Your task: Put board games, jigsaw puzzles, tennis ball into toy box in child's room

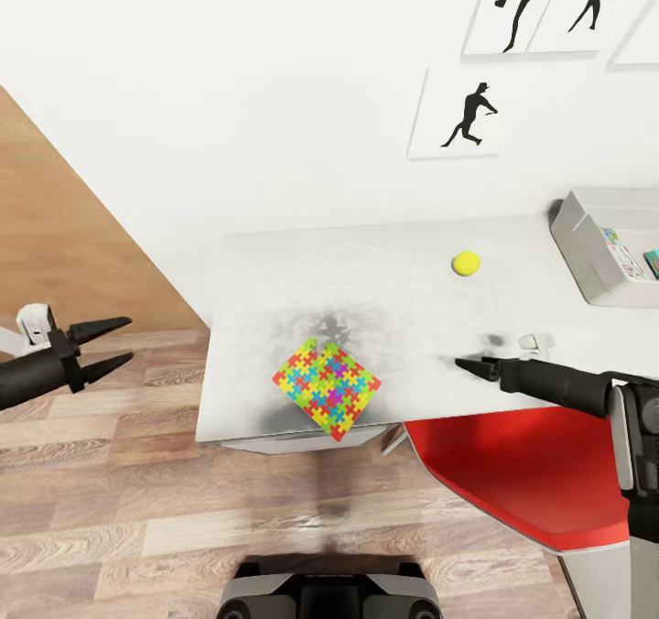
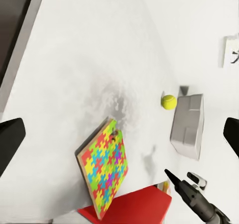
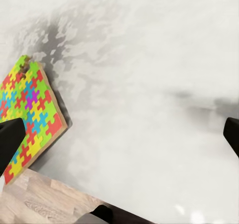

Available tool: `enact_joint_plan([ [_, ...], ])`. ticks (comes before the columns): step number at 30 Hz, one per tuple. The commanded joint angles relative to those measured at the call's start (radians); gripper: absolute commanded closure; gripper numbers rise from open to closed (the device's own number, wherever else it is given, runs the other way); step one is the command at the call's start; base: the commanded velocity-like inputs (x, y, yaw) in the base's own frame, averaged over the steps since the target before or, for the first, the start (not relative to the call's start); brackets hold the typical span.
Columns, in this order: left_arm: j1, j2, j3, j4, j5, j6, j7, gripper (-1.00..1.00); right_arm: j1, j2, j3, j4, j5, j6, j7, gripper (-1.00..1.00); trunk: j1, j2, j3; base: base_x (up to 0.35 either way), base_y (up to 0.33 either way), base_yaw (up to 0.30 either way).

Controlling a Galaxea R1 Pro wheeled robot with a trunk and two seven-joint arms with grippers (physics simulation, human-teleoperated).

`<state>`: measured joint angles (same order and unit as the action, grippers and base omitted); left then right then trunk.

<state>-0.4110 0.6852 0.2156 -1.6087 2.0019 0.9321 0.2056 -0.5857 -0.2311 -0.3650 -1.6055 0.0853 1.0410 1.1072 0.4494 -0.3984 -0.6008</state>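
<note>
Multicoloured square jigsaw puzzle sheet [image 1: 327, 387] lies at the front edge of the light-grey table top [image 1: 384, 262], one corner overhanging. Right gripper [image 1: 469, 365], black fingers spread apart, hovers over the table beside the puzzle, arm reaching in level. Small yellow-green tennis ball [image 1: 467, 263] sits further back on the table. Light-grey toy box [image 1: 586, 253] stands beyond the ball, colourful boxes inside. Left gripper [image 1: 110, 344], fingers parted, hangs over wooden floor [image 1: 119, 509] off the table's end. Left wrist view shows puzzle [image 2: 103, 165], ball [image 2: 169, 101], toy box [image 2: 188, 124].
</note>
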Motion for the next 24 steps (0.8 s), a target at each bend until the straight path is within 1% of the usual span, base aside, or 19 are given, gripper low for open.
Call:
enact_joint_plan([
  [1,0.000,0.000,0.002,0.000,0.011,0.004,0.010,-1.00,-0.001,0.000,-0.001,-0.001,0.009,0.006,0.010,-1.00,0.001,-0.002,-0.001,0.000,0.000,0.000],
  [2,0.023,0.002,0.037,0.000,0.011,0.019,0.004,-1.00,-0.001,0.006,-0.001,-0.001,0.010,0.006,0.010,-1.00,0.001,-0.002,-0.001,0.000,0.000,0.000],
  [3,0.023,0.002,0.037,0.000,0.011,0.019,0.004,-1.00,-0.001,0.006,-0.001,-0.001,0.010,0.006,0.010,-1.00,0.001,-0.002,-0.001,0.000,0.000,0.000],
  [5,0.069,0.004,0.094,0.000,0.011,0.042,-0.003,-1.00,0.000,0.018,0.001,-0.001,0.011,0.006,0.011,-1.00,0.001,-0.002,-0.001,0.000,0.000,0.000],
  [6,0.069,0.004,0.094,0.000,0.011,0.042,-0.003,-1.00,0.000,0.018,0.001,-0.001,0.011,0.006,0.011,-1.00,0.001,-0.002,-0.001,0.000,0.000,0.000],
  [7,0.090,0.004,0.114,0.000,0.010,0.049,-0.004,-1.00,0.001,0.023,0.001,-0.002,0.012,0.006,0.011,-1.00,0.001,-0.002,-0.001,0.000,0.000,0.000],
  [9,0.127,0.003,0.144,0.000,0.003,0.060,-0.004,-1.00,0.001,0.031,0.002,-0.002,0.012,0.006,0.011,-1.00,0.001,-0.002,-0.001,0.000,0.000,0.000],
  [10,0.142,0.001,0.154,0.000,-0.007,0.063,-0.004,-1.00,0.002,0.034,0.002,-0.002,0.013,0.006,0.011,-1.00,0.001,-0.002,-0.001,0.000,0.000,0.000],
  [11,0.142,0.001,0.154,0.000,-0.007,0.063,-0.004,-1.00,0.002,0.034,0.002,-0.002,0.013,0.006,0.011,-1.00,0.001,-0.002,-0.001,0.000,0.000,0.000],
  [12,0.155,-0.002,0.161,0.000,-0.024,0.066,-0.005,-1.00,0.002,0.036,0.002,-0.001,0.013,0.006,0.011,-1.00,0.001,-0.002,-0.001,0.000,0.000,0.000],
  [13,0.168,-0.011,0.168,0.001,-0.048,0.068,-0.005,-1.00,0.002,0.038,0.002,-0.001,0.013,0.006,0.010,-1.00,0.001,-0.002,-0.001,0.000,0.000,0.000],
  [14,0.179,-0.025,0.172,0.001,-0.079,0.069,-0.005,-1.00,0.002,0.040,0.003,-0.001,0.013,0.006,0.010,-1.00,0.001,-0.002,-0.001,0.000,0.000,0.000],
  [15,0.179,-0.025,0.172,0.001,-0.079,0.069,-0.005,-1.00,0.002,0.040,0.003,-0.001,0.013,0.006,0.010,-1.00,0.001,-0.002,-0.001,0.000,0.000,0.000],
  [16,0.187,-0.044,0.176,0.001,-0.115,0.071,-0.006,-1.00,0.002,0.041,0.003,-0.001,0.014,0.006,0.010,-1.00,0.001,-0.002,-0.001,0.000,0.000,0.000],
  [18,0.200,-0.092,0.181,0.001,-0.192,0.073,-0.008,-1.00,0.003,0.043,0.004,-0.001,0.013,0.006,0.011,-1.00,0.001,-0.002,-0.001,0.000,0.000,0.000],
  [19,0.200,-0.092,0.181,0.001,-0.192,0.073,-0.008,-1.00,0.003,0.043,0.004,-0.001,0.013,0.006,0.011,-1.00,0.001,-0.002,-0.001,0.000,0.000,0.000],
  [22,0.213,-0.172,0.186,0.003,-0.304,0.075,-0.010,-1.00,0.003,0.044,0.004,-0.002,0.013,0.006,0.014,-1.00,0.001,-0.002,-0.001,0.000,0.000,0.000],
  [23,0.213,-0.172,0.186,0.003,-0.304,0.075,-0.010,-1.00,0.003,0.044,0.004,-0.002,0.013,0.006,0.014,-1.00,0.001,-0.002,-0.001,0.000,0.000,0.000],
  [24,0.216,-0.196,0.187,0.004,-0.338,0.076,-0.010,-1.00,0.004,0.044,0.004,-0.003,0.013,0.006,0.015,-1.00,0.001,-0.002,-0.001,0.000,0.000,0.000],
])
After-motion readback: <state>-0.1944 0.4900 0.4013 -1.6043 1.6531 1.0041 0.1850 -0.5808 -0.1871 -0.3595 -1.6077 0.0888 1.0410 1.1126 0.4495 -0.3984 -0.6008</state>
